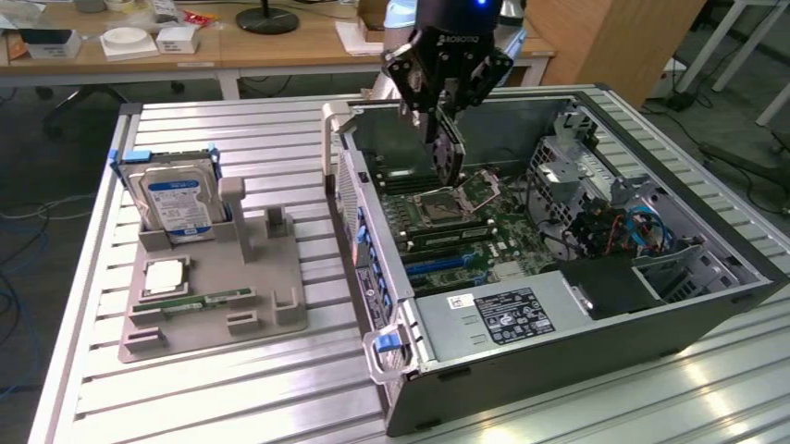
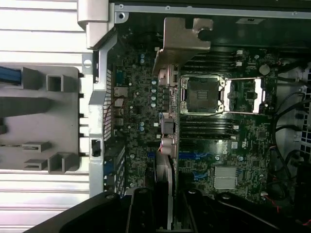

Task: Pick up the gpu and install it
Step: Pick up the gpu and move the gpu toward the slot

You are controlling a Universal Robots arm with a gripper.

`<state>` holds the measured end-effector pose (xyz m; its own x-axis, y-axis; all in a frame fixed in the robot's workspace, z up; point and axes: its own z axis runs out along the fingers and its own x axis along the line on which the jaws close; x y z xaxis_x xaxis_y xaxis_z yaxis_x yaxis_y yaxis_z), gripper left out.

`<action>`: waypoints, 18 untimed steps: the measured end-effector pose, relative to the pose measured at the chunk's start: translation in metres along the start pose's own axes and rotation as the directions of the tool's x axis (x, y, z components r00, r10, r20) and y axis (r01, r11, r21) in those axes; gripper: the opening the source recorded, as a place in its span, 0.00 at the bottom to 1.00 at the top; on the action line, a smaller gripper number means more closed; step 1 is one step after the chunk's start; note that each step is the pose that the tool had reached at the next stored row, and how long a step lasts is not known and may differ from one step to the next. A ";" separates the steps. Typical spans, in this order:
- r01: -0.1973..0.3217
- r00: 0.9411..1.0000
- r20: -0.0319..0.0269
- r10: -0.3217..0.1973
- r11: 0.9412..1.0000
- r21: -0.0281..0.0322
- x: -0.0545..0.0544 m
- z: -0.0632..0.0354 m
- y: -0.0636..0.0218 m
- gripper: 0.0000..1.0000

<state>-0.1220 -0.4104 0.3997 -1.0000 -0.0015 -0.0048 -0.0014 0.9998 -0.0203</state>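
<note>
Slatted metal tabletop (image 1: pixel 247 370) is carrying an open computer case (image 1: pixel 691 305) lying on its side. At the exterior view's left, a grey holder (image 1: pixel 222 296) is keeping a hard drive (image 1: pixel 176 199) upright. Over the motherboard (image 1: pixel 494 231), the gripper (image 1: pixel 441 113) is pinching the gpu (image 1: pixel 449 157) between its fingers. The card is hanging edge-down inside the case, near the empty CPU socket (image 1: pixel 447 202), with its silver bracket (image 2: pixel 184 43) at the end away from the gripper.
</note>
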 end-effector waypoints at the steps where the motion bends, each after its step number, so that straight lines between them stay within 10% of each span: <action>1: 0.000 1.000 0.000 0.000 1.000 0.000 -0.003 0.0001 0.0000 0.27; 18: 0.000 1.000 0.000 0.000 1.000 -0.014 -0.046 0.0016 0.0000 0.27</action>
<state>-0.0755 -0.4104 0.3982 -1.0000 -0.0013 -0.0048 -0.0013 1.0000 -0.0062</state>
